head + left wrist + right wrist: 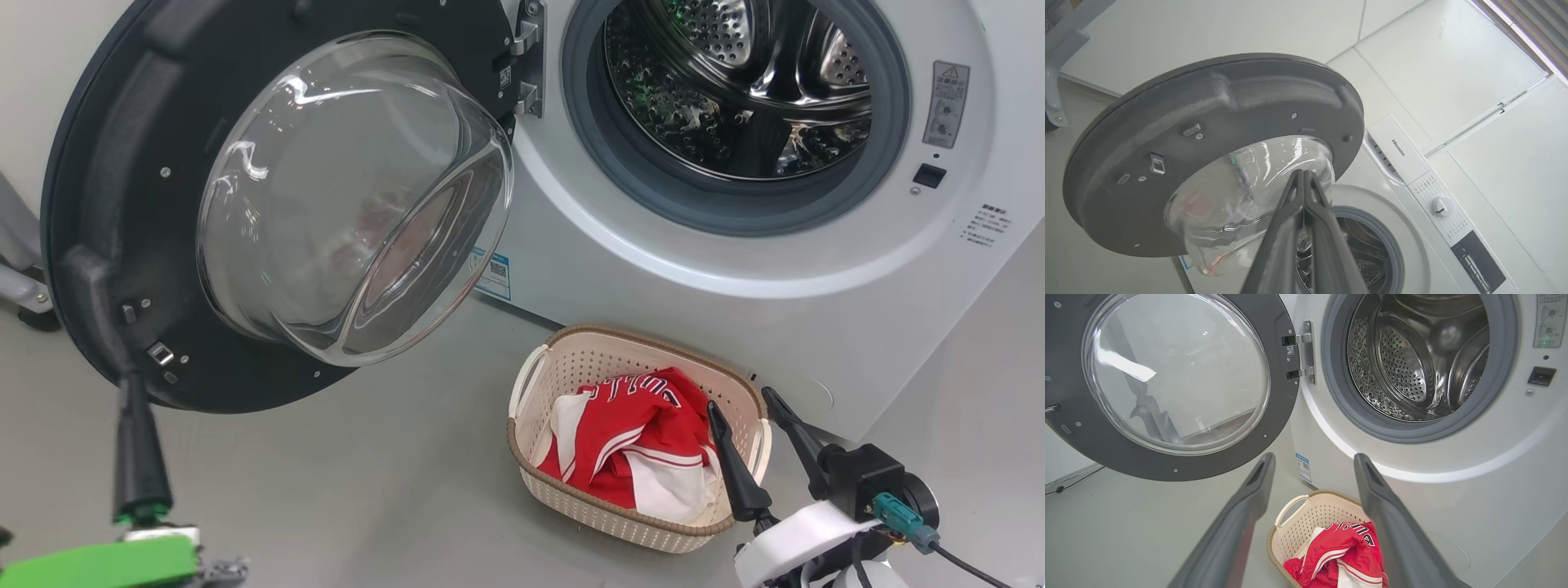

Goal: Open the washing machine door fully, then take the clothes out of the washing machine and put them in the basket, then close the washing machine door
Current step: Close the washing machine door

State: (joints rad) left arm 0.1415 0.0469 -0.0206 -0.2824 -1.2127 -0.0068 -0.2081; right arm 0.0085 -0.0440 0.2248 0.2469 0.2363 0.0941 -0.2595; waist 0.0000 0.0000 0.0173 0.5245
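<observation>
standing wide open, the washing machine door (106, 204) hangs out to the left of the washing machine (653, 269), its clear glass bowl bulging toward the near side. the steel drum (735, 82) shows bare behind the grey gasket. the clothes (637, 441), red and white jerseys, lie heaped in the basket (571, 367) on the floor just in front of the machine. the right gripper (740, 400) hovers at the basket's right end, fingers spread apart, tips just beside the clothes. the left gripper (129, 388), well apart on the left, has its fingers pressed together, tip at the door's lower edge; whether it touches cannot be told
</observation>
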